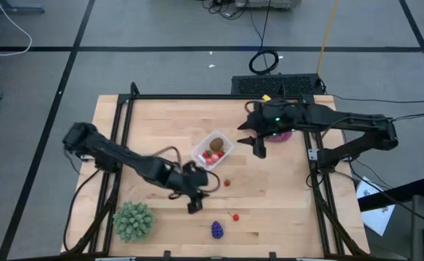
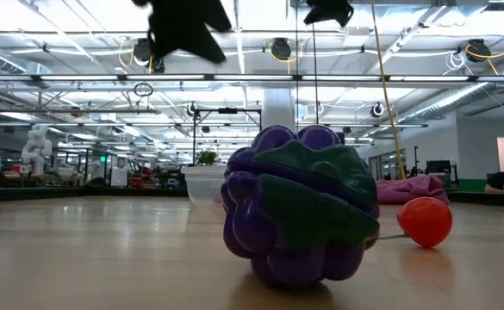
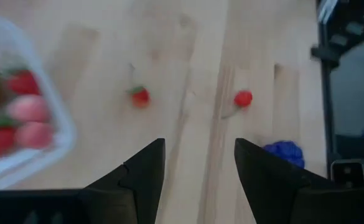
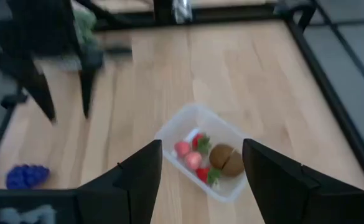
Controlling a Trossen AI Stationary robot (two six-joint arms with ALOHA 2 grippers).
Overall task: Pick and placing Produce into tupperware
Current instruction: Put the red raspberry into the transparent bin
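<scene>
The clear square tupperware point(image 1: 213, 148) stands mid-table on its base, holding the brown oval point(image 4: 226, 159) and several red and pink berry pieces point(image 4: 193, 155). On the bare wood lie a small red berry point(image 1: 227, 183), a red cherry with a stem point(image 1: 235, 216) and the purple-blue grape bunch point(image 1: 217, 230). My left gripper point(image 3: 199, 168) is open above the table, just on the near-left side of the tub, with the berry point(image 3: 140, 96) and the cherry point(image 3: 243, 98) ahead of it. My right gripper point(image 4: 201, 168) is open, raised beside the tub's right side.
A green spiky ball plant point(image 1: 133, 220) sits near the table's near-left corner. A magenta cloth point(image 1: 280, 134) lies under the right arm at the far right. Black frame rails point(image 1: 125, 123) run along the table's edges. In the low view the grape bunch point(image 2: 299, 207) stands close before the camera.
</scene>
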